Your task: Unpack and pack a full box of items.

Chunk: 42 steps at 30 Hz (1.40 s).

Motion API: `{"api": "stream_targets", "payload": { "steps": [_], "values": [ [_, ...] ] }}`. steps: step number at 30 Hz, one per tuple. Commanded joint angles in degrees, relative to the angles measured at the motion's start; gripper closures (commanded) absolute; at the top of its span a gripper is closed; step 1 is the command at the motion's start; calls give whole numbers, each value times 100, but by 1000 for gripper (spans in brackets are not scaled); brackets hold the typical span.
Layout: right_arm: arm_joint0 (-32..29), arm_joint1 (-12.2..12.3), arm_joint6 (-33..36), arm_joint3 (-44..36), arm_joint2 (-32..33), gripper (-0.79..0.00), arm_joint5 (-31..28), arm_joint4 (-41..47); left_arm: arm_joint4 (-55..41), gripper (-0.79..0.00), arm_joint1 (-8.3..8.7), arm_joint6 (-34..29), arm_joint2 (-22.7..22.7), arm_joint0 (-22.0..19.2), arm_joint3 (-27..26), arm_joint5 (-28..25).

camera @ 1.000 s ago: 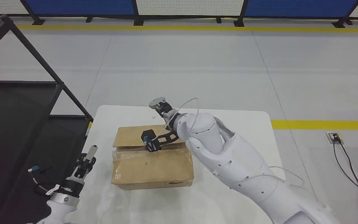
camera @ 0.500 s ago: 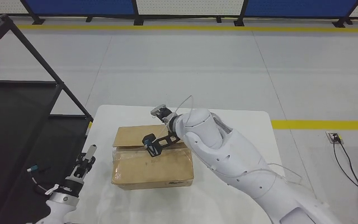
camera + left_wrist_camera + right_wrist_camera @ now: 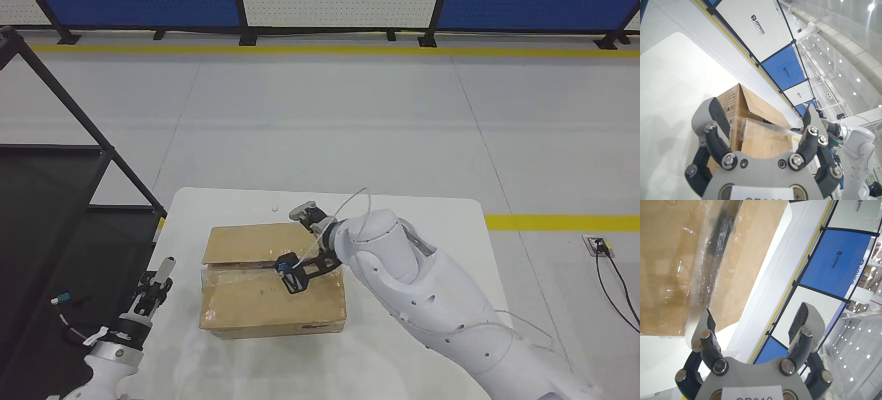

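Cardboard box [image 3: 250, 300] at middle of table [image 3: 430, 230], nearer left edge, flaps down, clear tape [image 3: 702, 275] on seam. R gripper [image 3: 290, 273] just over top, arm bent in from right, fingers wide. L gripper [image 3: 160, 272] by near-left corner, fingers wide too.

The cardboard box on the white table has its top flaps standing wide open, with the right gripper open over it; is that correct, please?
Not quite: the top flaps of the cardboard box are folded shut, with clear tape along their seam, as the top view shows. The rest stands: it is on the white table and the right gripper is open over it.
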Motion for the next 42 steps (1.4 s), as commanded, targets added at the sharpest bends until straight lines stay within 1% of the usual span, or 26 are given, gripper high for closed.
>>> {"api": "stream_targets", "payload": {
  "steps": [1,5,7,9,11,13,14,19,21,24,25,28,31,33,35,39,42],
  "values": [
    [-15,57,33,-117,29,-785,0,143,0,-785,-1,-5,4,1,-4,14],
    [-171,172,14,-545,269,-785,18,347,30,-785,-4,0,22,-4,-19,35],
    [-332,221,-178,-835,505,-785,318,464,46,-785,-5,-1,35,-8,-29,43],
    [-523,279,-532,-1067,713,-785,776,481,60,-785,-6,-1,44,-9,-37,48],
    [-702,338,-1099,-1250,894,-785,1333,459,70,-785,-8,5,50,-7,-41,54],
    [-836,406,-2036,-1375,997,-785,1815,359,82,-785,-10,16,55,1,-49,62],
    [-851,457,-2486,-1425,975,-785,1995,15,84,-785,-11,20,56,6,-51,62],
    [-851,457,-2486,-1425,975,-785,1995,15,325,-785,4,-99,31,50,-63,104],
    [-851,457,-2486,-1425,975,-785,1995,15,437,-785,18,-306,49,74,-40,105],
    [-937,454,-2543,-1390,1004,-785,2047,184,437,-785,18,-306,49,74,-40,105],
    [-982,451,-2534,-1308,1090,-785,2074,390,437,-785,18,-306,49,74,-40,105],
    [-1119,413,-2544,-1078,1386,-785,2085,1465,437,-785,18,-306,49,74,-40,105],
    [-1190,371,-2347,-691,1680,-785,1631,2894,429,-785,16,-285,47,71,-47,102],
    [-1163,336,-2174,-394,1807,-785,1176,3974,355,-785,6,-103,25,66,-87,30],
    [-1069,317,-1771,-223,1855,-785,961,4526,277,-785,-3,42,-11,69,-103,-63],
    [-1049,315,-1732,-236,1853,-785,925,4572,342,-785,0,136,-106,125,-141,-296],
    [-1049,315,-1732,-236,1853,-785,925,4572,362,-785,3,111,-112,135,-138,-318]
  ]
}}
